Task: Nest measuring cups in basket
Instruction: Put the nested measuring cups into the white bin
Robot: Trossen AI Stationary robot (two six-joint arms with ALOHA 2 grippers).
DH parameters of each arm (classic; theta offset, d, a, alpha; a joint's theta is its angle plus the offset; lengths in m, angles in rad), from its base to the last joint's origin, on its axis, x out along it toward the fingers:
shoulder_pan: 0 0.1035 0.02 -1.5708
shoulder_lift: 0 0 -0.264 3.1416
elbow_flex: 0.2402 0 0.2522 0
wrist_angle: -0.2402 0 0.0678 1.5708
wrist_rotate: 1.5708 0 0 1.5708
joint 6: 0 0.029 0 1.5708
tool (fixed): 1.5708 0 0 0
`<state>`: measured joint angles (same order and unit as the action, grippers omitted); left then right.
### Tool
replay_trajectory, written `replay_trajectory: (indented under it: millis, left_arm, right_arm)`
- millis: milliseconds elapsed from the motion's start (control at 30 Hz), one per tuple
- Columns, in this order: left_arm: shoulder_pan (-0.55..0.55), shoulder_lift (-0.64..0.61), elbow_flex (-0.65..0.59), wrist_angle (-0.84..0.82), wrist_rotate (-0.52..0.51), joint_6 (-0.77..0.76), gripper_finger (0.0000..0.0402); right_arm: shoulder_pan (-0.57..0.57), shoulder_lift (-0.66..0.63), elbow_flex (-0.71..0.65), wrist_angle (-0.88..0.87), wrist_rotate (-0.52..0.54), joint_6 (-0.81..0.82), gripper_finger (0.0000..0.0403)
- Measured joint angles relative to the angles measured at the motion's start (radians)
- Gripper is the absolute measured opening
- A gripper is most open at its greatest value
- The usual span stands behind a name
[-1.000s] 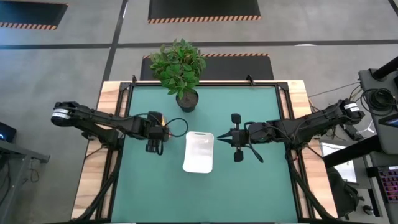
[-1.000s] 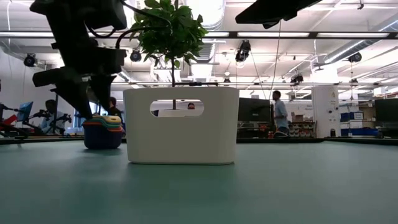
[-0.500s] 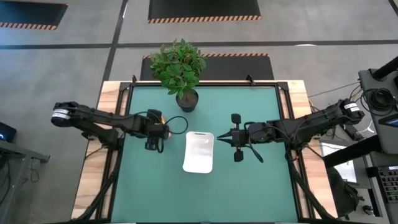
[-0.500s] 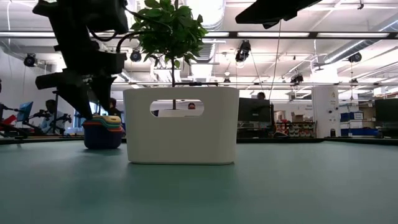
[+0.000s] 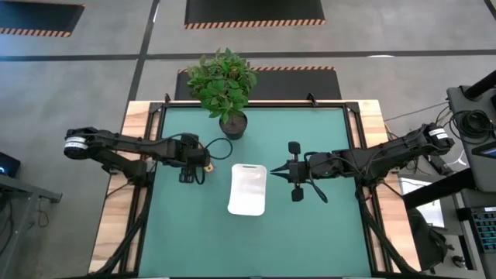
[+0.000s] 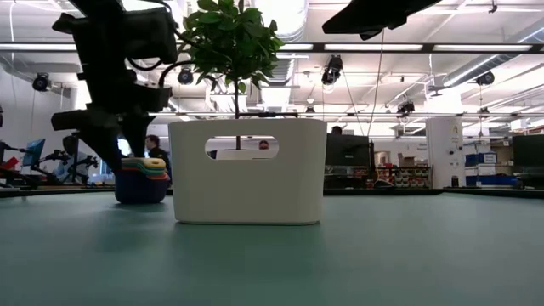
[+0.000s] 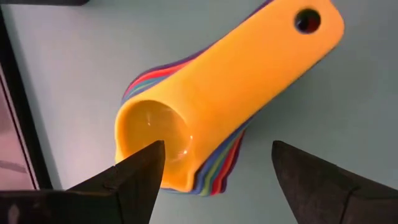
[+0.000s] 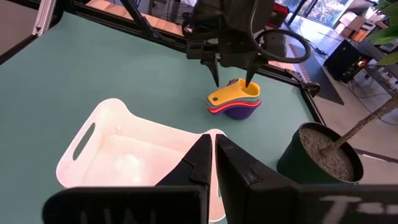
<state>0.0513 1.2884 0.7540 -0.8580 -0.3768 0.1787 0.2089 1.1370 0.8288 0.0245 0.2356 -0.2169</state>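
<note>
Left gripper (image 5: 188, 172) is hanging right over the stack of measuring cups (image 8: 234, 99), fingers spread apart and holding nothing; in the left wrist view the two dark fingers (image 7: 134, 177) are sitting on either side of the stack, not touching it. The cups are sitting nested together on the green table (image 5: 310, 232), left of the basket (image 5: 248, 188) and apart from it, none inside it. Yellow cup (image 7: 205, 99) is lying on top with its handle pointing away from the bowl end, a small hole showing near the handle tip; red, green, blue and purple edges are peeking out under it. In the low view the stack (image 6: 141, 180) is showing behind and to the left of the basket, with the left arm coming down over it. The basket is sitting near the middle of the table, white, with a slot handle on its near wall (image 6: 242, 147), nothing visible inside in the right wrist view. Right gripper (image 5: 288, 171) is waiting just right of the basket, above the table; its fingers (image 8: 202, 163) are pressed closed together with nothing between them. Potted plant (image 5: 225, 87) is standing at the far edge of the table, behind the basket and stack, its dark pot (image 8: 323, 158) near the basket's far corner. A person (image 6: 155, 149) is standing in the room far behind.
</note>
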Motion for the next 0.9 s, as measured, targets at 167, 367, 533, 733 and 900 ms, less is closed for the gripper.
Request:
replay_trajectory:
  millis: [167, 367, 533, 733, 900]
  left_arm:
    - [0.002, 0.000, 0.000, 0.002, -0.017, -0.001, 0.0272]
    - [0.003, 0.035, 0.000, 0.004, -0.017, -0.002, 0.0249]
    - [0.003, 0.113, 0.000, 0.007, -0.035, -0.003, 0.0228]
    - [0.002, 0.155, 0.008, 0.005, -0.080, -0.011, 0.0190]
    - [0.003, 0.147, 0.008, 0.005, -0.081, -0.012, 0.0147]
  right_arm:
    - [0.000, 0.000, 0.000, -0.001, 0.000, 0.000, 0.0009]
    - [0.000, 0.000, 0.000, 0.000, 0.000, 0.009, 0.0009]
    - [0.000, 0.000, 0.000, 0.000, 0.000, 0.009, 0.0009]
    - [0.000, 0.000, 0.000, 0.000, 0.000, 0.008, 0.0009]
    - [0.000, 0.000, 0.000, 0.000, 0.000, 0.008, 0.0009]
